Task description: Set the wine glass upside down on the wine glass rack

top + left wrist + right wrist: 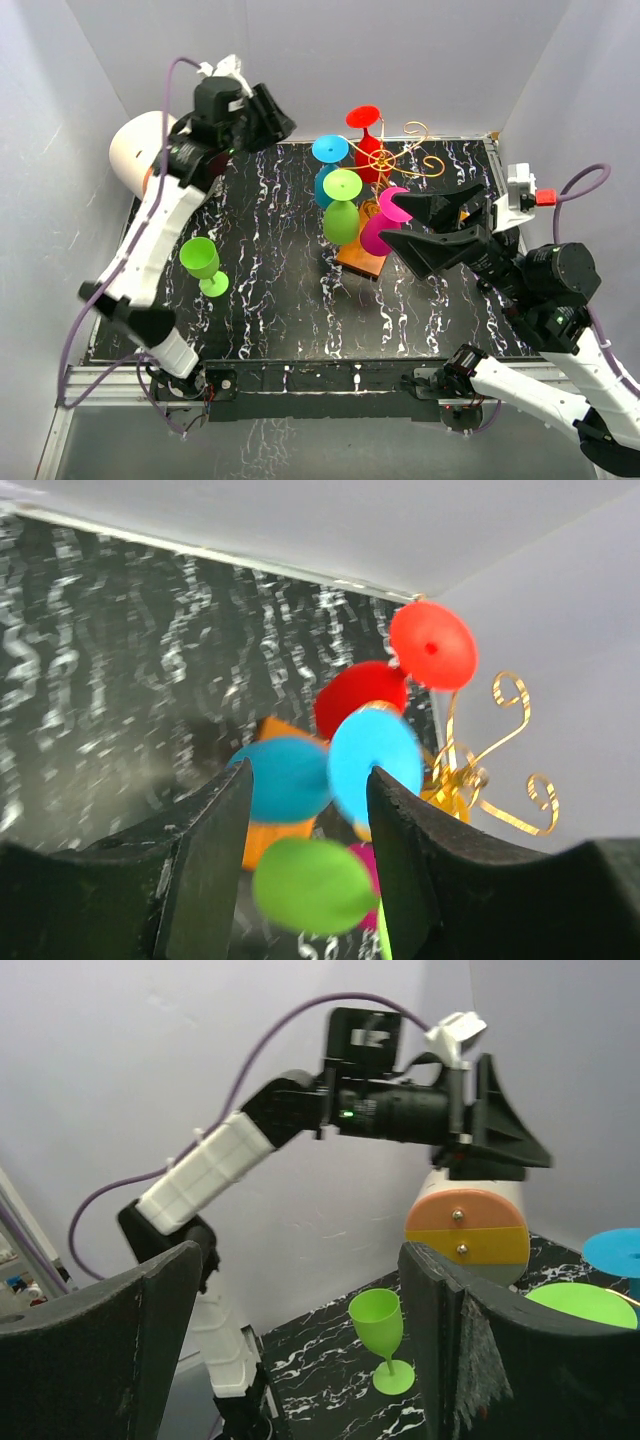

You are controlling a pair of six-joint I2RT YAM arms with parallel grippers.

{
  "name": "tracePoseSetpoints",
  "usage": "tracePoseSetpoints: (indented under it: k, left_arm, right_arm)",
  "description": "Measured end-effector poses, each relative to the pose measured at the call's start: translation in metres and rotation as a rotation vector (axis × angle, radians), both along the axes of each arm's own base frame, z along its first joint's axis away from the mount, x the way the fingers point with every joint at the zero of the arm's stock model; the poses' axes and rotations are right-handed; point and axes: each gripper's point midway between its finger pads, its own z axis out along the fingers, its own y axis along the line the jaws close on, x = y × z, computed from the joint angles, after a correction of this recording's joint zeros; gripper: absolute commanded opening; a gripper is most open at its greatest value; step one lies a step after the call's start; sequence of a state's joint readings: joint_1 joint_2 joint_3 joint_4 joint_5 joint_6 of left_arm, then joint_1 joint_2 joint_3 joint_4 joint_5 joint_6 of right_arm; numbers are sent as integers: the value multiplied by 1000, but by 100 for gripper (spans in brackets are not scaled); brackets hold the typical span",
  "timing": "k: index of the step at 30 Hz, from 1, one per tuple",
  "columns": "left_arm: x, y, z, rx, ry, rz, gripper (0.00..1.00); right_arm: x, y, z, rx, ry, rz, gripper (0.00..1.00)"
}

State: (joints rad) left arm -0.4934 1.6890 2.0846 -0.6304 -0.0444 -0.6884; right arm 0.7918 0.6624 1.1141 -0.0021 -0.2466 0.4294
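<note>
A loose green wine glass (203, 263) stands upright on the black marbled table at the left; it also shows in the right wrist view (380, 1328). The gold wire rack (402, 152) on its orange-brown base (360, 259) holds red (366, 140), blue (328, 165), green (342, 207) and magenta (378, 228) glasses upside down. My left gripper (278, 121) is open and empty, raised high at the back left and facing the rack (487, 770). My right gripper (400, 222) is open and empty, its fingertips well above the magenta glass.
A cream-and-orange cylinder (138, 150) lies at the back left under the left arm, also in the right wrist view (468, 1232). White walls close in the table on three sides. The left arm (215, 1165) arches above the loose green glass.
</note>
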Motion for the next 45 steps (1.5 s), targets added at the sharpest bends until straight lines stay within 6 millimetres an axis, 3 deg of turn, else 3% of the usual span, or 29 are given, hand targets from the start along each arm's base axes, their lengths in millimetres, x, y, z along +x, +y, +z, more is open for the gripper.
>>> tracePoseSetpoints:
  k: [3,6,8,14,17,20,21,27,33,40,45]
  left_arm:
    - [-38,38,6,68,-22,59,52]
    - [-72,70,-3,124,-19,107,55]
    - [-91,88,-18,166,2,130,66]
    - [-144,136,-104,337,159,190,98]
    - [-161,150,-128,384,207,203,99]
    - [-171,159,-138,405,223,216,99]
    - [-173,160,-139,408,224,219,98]
    - [-175,173,-159,472,309,285,71]
    - [-168,174,-192,570,459,299,66]
    - [-170,187,-206,571,524,344,45]
    - [-163,190,-224,557,572,336,41]
  right_arm:
    - [8,3,-4,-2,31,-13,77]
    - [17,9,-11,-15,72,-27,76]
    - [24,12,-17,-22,103,-37,76]
    - [43,21,-36,-40,201,-71,76]
    - [49,26,-40,-34,241,-73,76]
    - [55,31,-46,-35,277,-72,77]
    - [57,33,-48,-37,289,-70,78]
    - [60,37,-57,-47,311,-68,79]
    - [61,36,-57,-44,310,-75,79]
    - [62,37,-56,-41,307,-72,80]
    - [57,43,-52,-35,295,-31,81]
